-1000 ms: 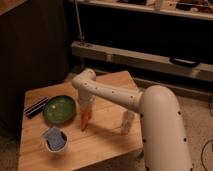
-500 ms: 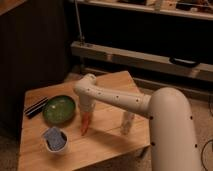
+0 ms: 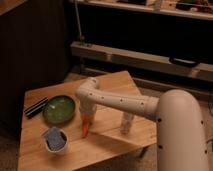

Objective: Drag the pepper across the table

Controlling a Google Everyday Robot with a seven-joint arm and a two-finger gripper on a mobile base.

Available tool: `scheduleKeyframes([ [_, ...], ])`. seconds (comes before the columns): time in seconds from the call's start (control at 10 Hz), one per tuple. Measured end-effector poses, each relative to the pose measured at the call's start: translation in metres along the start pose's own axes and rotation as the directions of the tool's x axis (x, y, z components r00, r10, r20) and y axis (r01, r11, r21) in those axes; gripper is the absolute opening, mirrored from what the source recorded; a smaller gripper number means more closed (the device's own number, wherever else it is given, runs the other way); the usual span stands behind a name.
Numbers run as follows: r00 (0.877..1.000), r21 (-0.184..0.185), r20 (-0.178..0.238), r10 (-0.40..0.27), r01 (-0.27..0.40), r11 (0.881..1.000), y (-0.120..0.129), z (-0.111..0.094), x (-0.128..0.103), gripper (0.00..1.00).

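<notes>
Holding my gripper [image 3: 88, 116] low over the light wood plank table [image 3: 112, 85], I have its fingers clamped on the slender orange-red pepper [image 3: 87, 128], beside the round green bowl [image 3: 59, 109]. I grip the upper end, I judge, so the tip trails on the wood for dragging.

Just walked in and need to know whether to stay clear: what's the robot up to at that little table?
The robot's single arm reaches over the low wooden table, with its gripper pointing down just right of the green bowl. The gripper is shut on the top end of the orange-red pepper, whose tip points down toward the tabletop. Nearby sit a white cup with something bluish inside, a white shaker and a dark flat object at the left edge.
</notes>
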Motion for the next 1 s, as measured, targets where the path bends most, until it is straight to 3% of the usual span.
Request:
scheduleKeyframes([
  [1.0,1.000,-0.005,0.005,-0.025,0.025,1.000,0.015,-0.002,-0.027,0.26],
])
